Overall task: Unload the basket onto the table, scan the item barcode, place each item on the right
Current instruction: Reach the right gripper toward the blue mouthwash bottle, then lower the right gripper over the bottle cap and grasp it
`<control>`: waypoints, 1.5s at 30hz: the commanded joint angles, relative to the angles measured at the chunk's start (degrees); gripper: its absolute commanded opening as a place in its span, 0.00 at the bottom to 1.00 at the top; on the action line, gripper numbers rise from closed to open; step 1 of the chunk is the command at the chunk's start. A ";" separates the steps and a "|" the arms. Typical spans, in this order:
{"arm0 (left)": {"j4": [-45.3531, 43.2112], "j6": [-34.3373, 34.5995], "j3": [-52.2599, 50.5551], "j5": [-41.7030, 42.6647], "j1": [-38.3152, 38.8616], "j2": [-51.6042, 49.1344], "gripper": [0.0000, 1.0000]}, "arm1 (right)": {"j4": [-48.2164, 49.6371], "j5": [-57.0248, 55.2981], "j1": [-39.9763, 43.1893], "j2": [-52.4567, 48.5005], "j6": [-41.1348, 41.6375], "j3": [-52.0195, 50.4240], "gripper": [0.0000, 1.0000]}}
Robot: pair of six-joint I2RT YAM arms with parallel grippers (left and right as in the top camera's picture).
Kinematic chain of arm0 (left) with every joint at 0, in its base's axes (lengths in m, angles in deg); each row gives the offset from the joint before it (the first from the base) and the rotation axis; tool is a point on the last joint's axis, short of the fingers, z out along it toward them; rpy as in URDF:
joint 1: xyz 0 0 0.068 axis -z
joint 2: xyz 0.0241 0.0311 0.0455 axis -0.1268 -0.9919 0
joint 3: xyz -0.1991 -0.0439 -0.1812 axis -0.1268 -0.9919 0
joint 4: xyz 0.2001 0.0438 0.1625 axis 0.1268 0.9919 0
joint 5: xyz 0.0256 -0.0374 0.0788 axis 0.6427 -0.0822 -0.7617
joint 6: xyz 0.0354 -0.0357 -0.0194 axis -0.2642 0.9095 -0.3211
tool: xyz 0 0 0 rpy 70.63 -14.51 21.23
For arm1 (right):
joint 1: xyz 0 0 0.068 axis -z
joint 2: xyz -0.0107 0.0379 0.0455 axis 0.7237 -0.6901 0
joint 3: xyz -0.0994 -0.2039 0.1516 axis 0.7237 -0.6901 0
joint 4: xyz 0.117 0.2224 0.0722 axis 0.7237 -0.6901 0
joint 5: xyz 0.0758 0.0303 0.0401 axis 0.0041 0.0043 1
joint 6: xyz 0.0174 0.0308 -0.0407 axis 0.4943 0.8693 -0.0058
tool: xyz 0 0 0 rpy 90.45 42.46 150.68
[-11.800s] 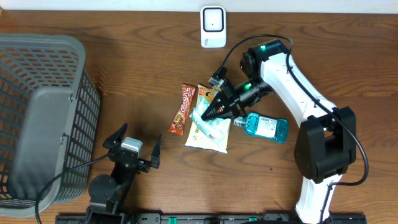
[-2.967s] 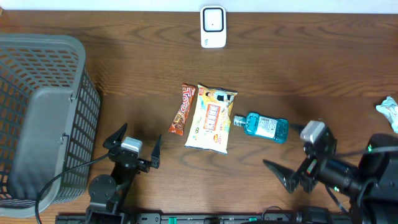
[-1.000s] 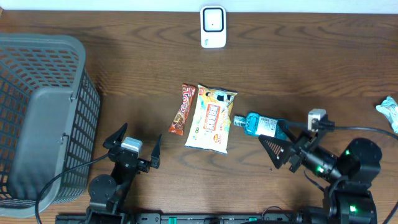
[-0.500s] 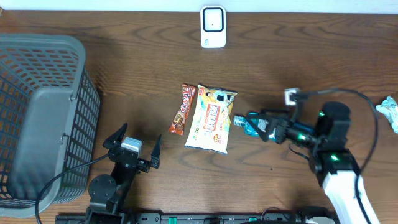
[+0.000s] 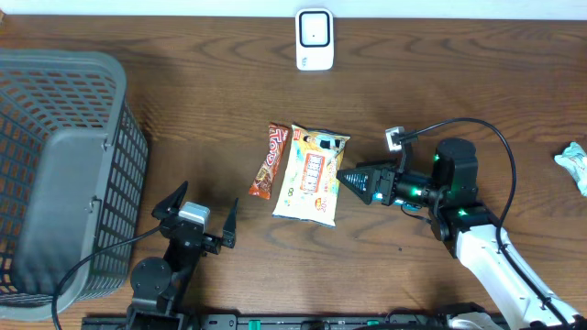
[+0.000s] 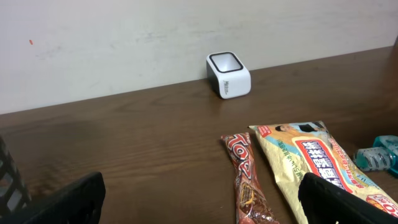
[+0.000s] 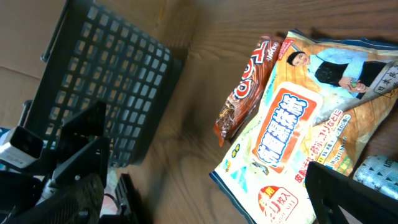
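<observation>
The white barcode scanner (image 5: 315, 38) stands at the table's far edge, and the left wrist view shows the scanner (image 6: 229, 74) against the wall. Mid-table lie a red chocolate bar (image 5: 269, 161) and a cream snack bag (image 5: 312, 174). My right gripper (image 5: 358, 181) hovers open at the bag's right edge, over a blue bottle whose cap (image 7: 380, 169) shows beside the snack bag (image 7: 298, 124). Nothing is between its fingers. My left gripper (image 5: 195, 216) rests open near the front edge, facing the chocolate bar (image 6: 249, 180).
A large grey mesh basket (image 5: 55, 174) fills the left side of the table. A crumpled white and green pack (image 5: 573, 165) lies at the right edge. The right arm's cable loops above the bottle's spot.
The right arm has swung from the lower right leftward across the blue bottle to the snack bag's edge. The white pack it held long ago lies at the right edge. The left arm is still.
</observation>
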 commanded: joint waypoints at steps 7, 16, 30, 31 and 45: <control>1.73 -0.55 -1.07 0.11 0.17 0.07 0.99 | -0.07 -9.31 -3.63 -0.42 0.63 0.26 0.99; 1.73 -0.55 -1.07 0.11 0.17 0.07 0.99 | -9.22 -22.51 -6.91 -0.39 -7.04 2.27 0.99; 1.73 -0.55 -1.07 0.11 0.17 0.07 0.99 | -32.46 -50.64 -16.57 -5.60 -31.50 18.93 0.99; 1.73 -0.55 -1.07 0.11 0.17 0.07 0.99 | -32.44 -51.65 -17.20 -6.78 -32.92 19.08 0.99; 1.73 -0.55 -1.07 0.11 0.17 0.07 0.99 | -31.91 -58.23 -19.08 -17.97 -39.80 19.52 0.96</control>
